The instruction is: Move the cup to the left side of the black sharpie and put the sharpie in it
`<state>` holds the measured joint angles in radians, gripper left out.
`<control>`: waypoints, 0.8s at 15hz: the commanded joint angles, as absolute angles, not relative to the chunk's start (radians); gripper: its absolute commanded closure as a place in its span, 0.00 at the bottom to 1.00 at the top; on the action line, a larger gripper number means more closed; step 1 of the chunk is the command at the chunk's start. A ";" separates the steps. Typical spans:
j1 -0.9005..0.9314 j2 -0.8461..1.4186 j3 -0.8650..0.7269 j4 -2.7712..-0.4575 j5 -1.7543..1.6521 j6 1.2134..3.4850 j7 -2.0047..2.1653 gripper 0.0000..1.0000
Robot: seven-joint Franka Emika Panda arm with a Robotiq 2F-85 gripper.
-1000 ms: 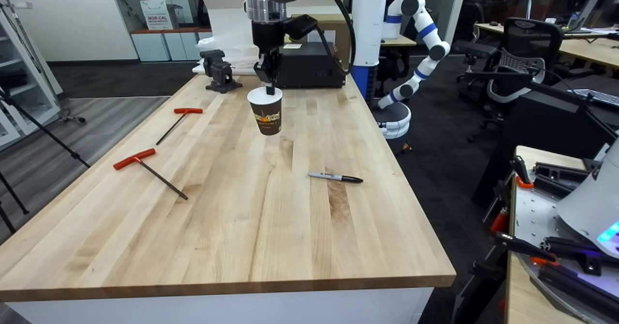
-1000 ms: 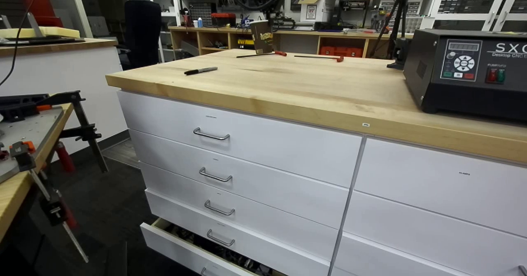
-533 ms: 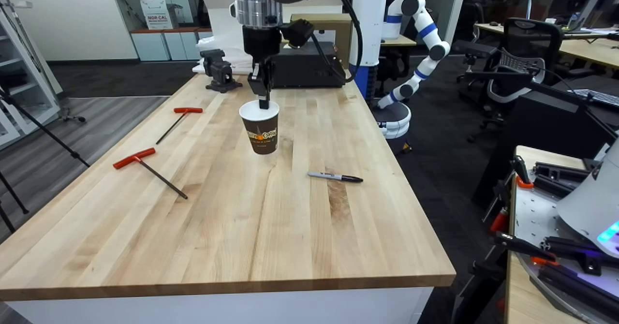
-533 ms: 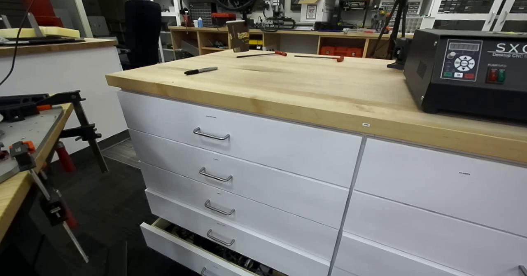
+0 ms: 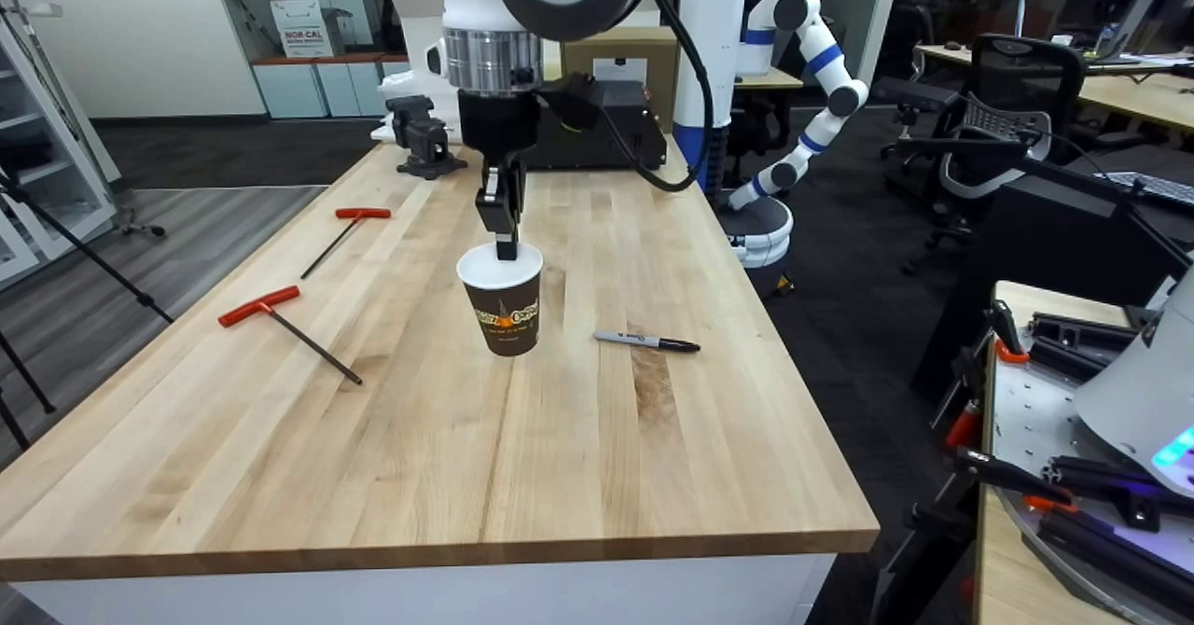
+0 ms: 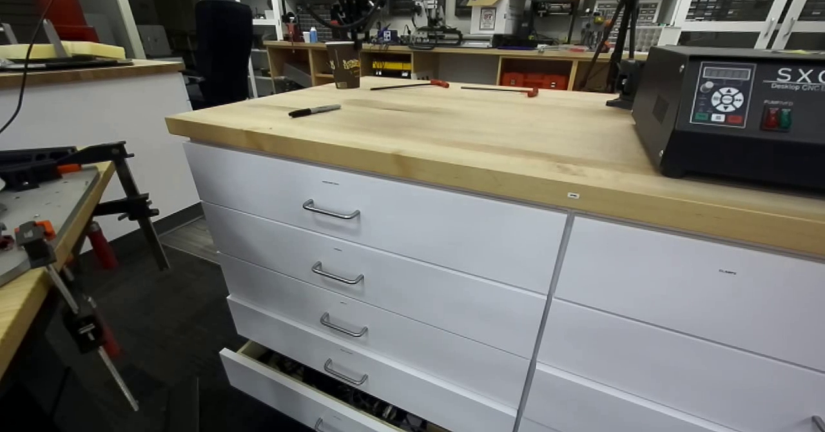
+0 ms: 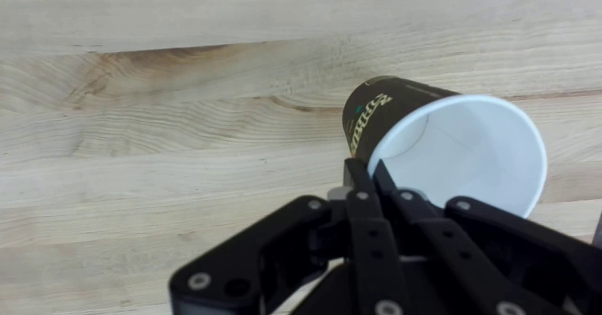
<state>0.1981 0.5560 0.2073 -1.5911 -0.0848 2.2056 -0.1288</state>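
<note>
1. We see the cup, dark brown with yellow lettering and a white rim, leaning slightly with its open mouth upward.
2. We find the jaws closed on the wall of the cup at its rim; in the wrist view one side of them reaches inside the mouth and the other sits against the outside.
3. Above the cup, in an exterior view, we see the robot arm pointing down.
4. Under the cup is the wooden table; we cannot say for certain whether the base touches it or hangs just over it, as the angles are poor for that.
5. We see the black sharpie lying flat on the table, to the right of the cup in an exterior view and apart from it, its grey end facing the cup and its black cap pointing away.
6. To the left of the cup, in that same view, we see the near red-handled tool, its shaft end closer to the cup than its handle, and the far red-handled tool, farther back.
7. Behind the cup and to its left, we see the black vise.
8. In an exterior view, we see the black control box well to the right of the cup.
</note>
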 commanded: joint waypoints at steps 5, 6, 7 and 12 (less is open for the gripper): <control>0.202 0.505 0.253 -1.680 -0.021 2.229 -0.204 0.99; 0.203 0.508 0.257 -1.680 -0.017 2.227 -0.211 0.99; 0.204 0.509 0.259 -1.683 -0.016 2.227 -0.213 0.99; 0.212 0.510 0.258 -1.700 -0.021 2.242 -0.210 0.99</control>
